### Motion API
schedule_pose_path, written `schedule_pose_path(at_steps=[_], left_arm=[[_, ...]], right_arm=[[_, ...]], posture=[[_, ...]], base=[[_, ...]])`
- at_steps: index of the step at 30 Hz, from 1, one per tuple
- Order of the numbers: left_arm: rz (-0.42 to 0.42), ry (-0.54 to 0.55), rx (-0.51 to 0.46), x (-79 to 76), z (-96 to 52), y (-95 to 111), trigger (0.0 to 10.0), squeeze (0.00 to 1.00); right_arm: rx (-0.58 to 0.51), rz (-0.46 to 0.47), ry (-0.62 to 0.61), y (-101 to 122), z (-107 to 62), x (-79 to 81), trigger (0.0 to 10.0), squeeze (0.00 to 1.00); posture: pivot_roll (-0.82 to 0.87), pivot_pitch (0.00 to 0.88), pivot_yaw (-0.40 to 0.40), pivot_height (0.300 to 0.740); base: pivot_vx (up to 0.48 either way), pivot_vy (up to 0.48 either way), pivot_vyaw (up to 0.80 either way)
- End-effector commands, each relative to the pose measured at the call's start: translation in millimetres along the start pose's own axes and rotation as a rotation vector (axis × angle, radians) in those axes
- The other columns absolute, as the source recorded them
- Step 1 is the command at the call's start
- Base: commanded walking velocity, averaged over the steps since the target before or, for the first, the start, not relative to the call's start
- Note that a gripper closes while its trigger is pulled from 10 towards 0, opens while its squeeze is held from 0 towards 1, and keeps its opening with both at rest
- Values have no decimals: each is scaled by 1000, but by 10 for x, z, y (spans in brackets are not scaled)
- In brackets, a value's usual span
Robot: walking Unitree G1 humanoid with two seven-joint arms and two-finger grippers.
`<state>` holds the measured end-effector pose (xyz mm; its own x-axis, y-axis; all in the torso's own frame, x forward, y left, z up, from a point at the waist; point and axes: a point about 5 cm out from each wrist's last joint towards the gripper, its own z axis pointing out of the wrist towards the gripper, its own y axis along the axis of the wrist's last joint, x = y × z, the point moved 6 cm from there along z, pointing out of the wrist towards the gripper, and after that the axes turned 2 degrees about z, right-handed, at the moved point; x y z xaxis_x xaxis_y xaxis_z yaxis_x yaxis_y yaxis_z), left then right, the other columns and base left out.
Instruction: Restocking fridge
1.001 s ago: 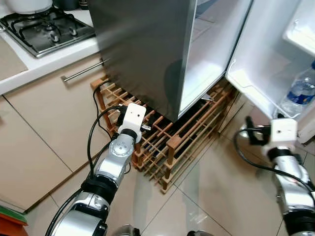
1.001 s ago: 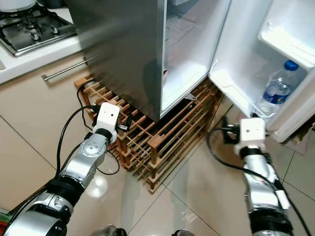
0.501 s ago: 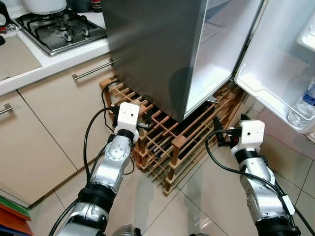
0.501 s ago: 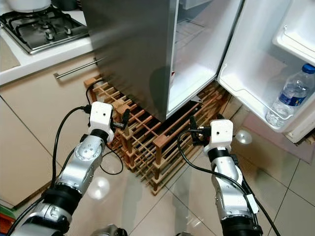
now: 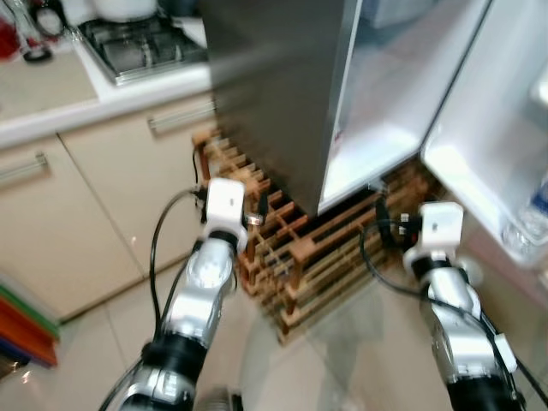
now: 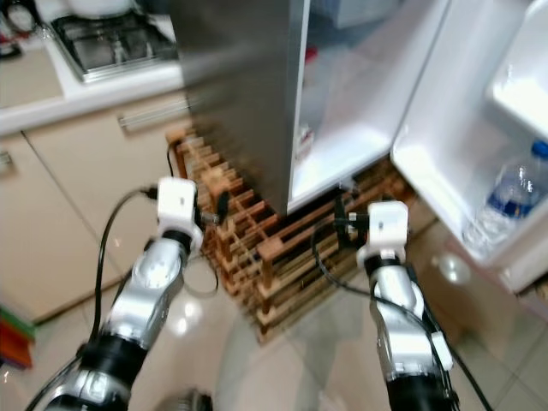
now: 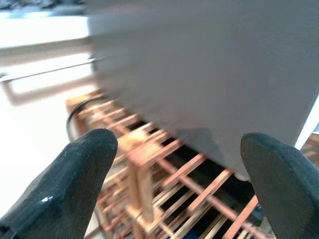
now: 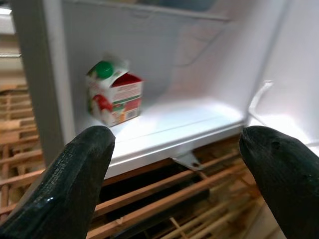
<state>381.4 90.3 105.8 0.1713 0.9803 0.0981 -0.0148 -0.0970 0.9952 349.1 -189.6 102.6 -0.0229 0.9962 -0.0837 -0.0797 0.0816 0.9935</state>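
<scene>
The grey fridge (image 6: 235, 86) stands with its door (image 6: 479, 94) swung open to the right. On its lowest shelf sits a red and white juice carton (image 8: 114, 92) with a green cap. A clear water bottle (image 6: 509, 193) stands in the door shelf. My left gripper (image 7: 177, 149) is open and holds nothing; it hovers over the wooden rack (image 5: 282, 257) beside the fridge's grey side. Facing the lower fridge opening, my right gripper (image 8: 177, 142) is also open, with the carton a little way beyond its fingers (image 8: 75, 184).
The slatted wooden rack (image 6: 265, 265) lies under and in front of the fridge, between my two arms. At the upper left are a counter with a gas hob (image 5: 141, 47) and beige cupboards (image 5: 94, 197). Coloured items (image 5: 21, 330) sit low at the left. Below is tiled floor (image 6: 282, 360).
My right gripper has swung left from the door shelf to the fridge opening. The camera has shifted and the picture is now blurred. The left arm has moved too.
</scene>
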Motion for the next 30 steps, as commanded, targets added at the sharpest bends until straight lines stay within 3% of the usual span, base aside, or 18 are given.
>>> schedule_pose_path(at_steps=[1,9,15,16,18,26,28,29,30], left_arm=[[13,28,36,61,-21,-69,10000,0],[-12,64,42,112,-2,-84,10000,0],[-23,63,43,97,-1,-79,10000,0],[-25,63,42,89,4,-76,10000,0],[-26,62,44,83,7,-79,10000,0],[-26,57,52,70,9,-95,10000,0],[-29,53,56,59,11,-100,10000,0],[-29,53,56,59,11,-100,10000,0],[-30,52,58,58,12,-102,10000,0]], right_arm=[[13,-8,-5,-11,9,1,10000,0],[26,-23,-12,-42,12,-43,10000,0],[49,-80,-108,-103,-14,-299,10000,0],[80,-99,-162,-174,-44,-458,10000,0],[93,-97,-187,-206,-68,-555,10000,0],[102,-121,-217,-227,-109,-701,10000,0],[128,-162,-264,-272,-167,-935,10000,0],[128,-162,-264,-272,-167,-935,10000,0],[141,-184,-282,-293,-199,-1041,10000,0]], posture=[[61,19,7,732],[57,5,1,732],[55,2,0,732],[52,0,-3,732],[50,2,-1,732],[46,7,0,732],[46,9,0,732],[46,9,0,732],[45,11,1,732]], base=[[0,-472,638],[32,-167,130],[0,0,0],[0,0,0],[0,0,0],[0,0,0],[0,0,0],[0,0,0],[0,0,0]])
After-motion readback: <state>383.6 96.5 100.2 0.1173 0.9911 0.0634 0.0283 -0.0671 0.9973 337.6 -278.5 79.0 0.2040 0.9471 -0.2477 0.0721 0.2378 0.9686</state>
